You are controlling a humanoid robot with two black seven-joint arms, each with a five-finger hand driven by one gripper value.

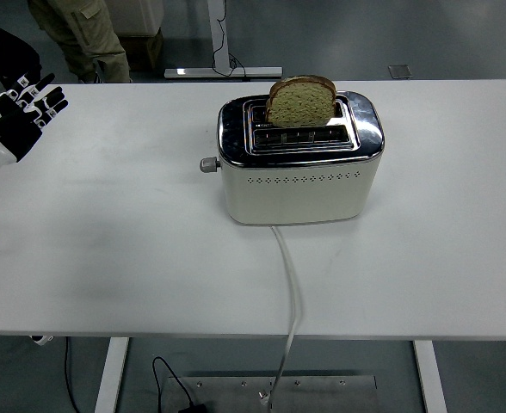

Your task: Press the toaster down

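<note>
We judge the pressing not yet begun: the toaster (299, 159) stands mid-table with a bread slice (300, 101) riding high in its slot, and what seems to be its lever (207, 164) is untouched. Our left hand (16, 114) hovers far left, fingers spread, holding nothing.

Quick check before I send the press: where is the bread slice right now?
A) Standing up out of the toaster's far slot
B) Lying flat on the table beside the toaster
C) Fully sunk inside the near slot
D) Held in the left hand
A: the bread slice stands upright, sticking out of the far slot of the toaster, while the left hand is open near the table's left edge, well away.
</note>
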